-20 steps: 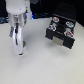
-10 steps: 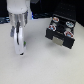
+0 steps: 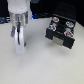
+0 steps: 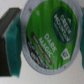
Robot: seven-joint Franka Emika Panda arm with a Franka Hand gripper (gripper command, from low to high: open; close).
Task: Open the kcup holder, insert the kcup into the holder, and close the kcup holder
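The kcup (image 4: 47,30) fills the wrist view: a white pod with a bright green round top printed "Dark Magic". A teal and black finger pad (image 4: 10,37) presses against its side; the other finger shows as a sliver at the view's right edge. In the exterior view my gripper (image 3: 20,46) points down over the table at the exterior view's left, and the pod is hard to make out between the fingers. The kcup holder (image 3: 62,31), a black box with round slots, stands well apart at the exterior view's right.
Several pods with dark, red and white tops (image 3: 60,25) sit in the holder's slots. A pale handle (image 3: 62,43) shows on its front. The white table (image 3: 45,65) lies between the gripper and the holder.
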